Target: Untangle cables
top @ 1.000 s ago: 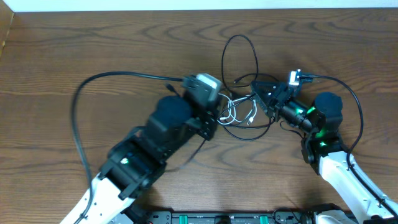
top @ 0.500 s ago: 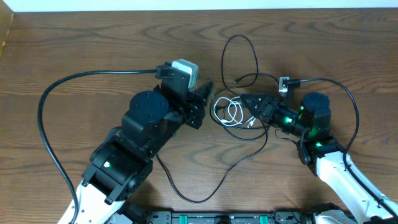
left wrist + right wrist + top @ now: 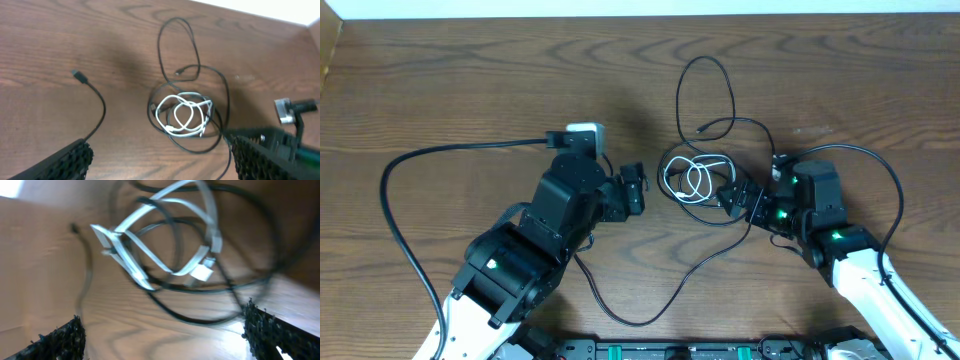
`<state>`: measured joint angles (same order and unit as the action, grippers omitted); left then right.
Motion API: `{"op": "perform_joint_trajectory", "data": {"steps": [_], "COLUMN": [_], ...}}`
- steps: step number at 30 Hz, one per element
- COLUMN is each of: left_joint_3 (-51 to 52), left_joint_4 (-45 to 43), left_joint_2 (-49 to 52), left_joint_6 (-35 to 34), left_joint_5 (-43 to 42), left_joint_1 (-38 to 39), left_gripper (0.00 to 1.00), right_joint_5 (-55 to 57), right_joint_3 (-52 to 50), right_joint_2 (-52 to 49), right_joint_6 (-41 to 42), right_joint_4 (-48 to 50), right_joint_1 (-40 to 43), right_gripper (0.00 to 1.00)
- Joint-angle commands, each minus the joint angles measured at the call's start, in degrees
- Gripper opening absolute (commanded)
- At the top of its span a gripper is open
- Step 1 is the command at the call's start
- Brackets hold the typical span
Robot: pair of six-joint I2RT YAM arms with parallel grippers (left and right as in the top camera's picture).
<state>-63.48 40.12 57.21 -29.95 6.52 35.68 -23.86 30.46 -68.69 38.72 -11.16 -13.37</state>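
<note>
the left hand [image 3: 633,190] and right hand [image 3: 735,198] stood released and empty beside the white cable [image 3: 695,178], coiled on the counter [image 3: 470,80] within loops of the black cable [image 3: 705,58]. a grab there could have pinched both cords, and pulling would then have tightened the tangle.

Robotics lab or test bench, indoors. Clues: bare wood-grain worktop [image 3: 470,80] w/ two robot arms on it, left arm [image 3: 520,260] & right arm [image 3: 860,270]. Green status lights [image 3: 837,236] glow on arm housings. Thick black supply cable [image 3: 392,170] loops to left arm. Black mounting rail [image 3: 680,350] along front edge. Plain white wall strip [image 3: 620,8] at back.
</note>
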Motion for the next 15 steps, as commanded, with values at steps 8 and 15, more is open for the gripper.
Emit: {"op": "perform_joint_trajectory", "data": {"steps": [8,15], "left_joint_3": [-0.4,-0.4], "left_joint_4": [1.0,1.0], "left_joint_2": [5.6,7.9], "left_joint_6": [-5.9,-5.9], "left_joint_5": [3.8,3.8], "left_joint_1": [-0.3,-0.3], "left_gripper": [0.91,0.91], "right_joint_5": [9.7,9.3], "right_joint_3": [2.2,2.0], "right_joint_2": [0.2,-3.7], "right_joint_6": [-0.4,-0.1], "right_joint_4": [-11.2,-12.2], "right_joint_1": [-0.3,-0.2], "right_gripper": [0.50,0.46]}}
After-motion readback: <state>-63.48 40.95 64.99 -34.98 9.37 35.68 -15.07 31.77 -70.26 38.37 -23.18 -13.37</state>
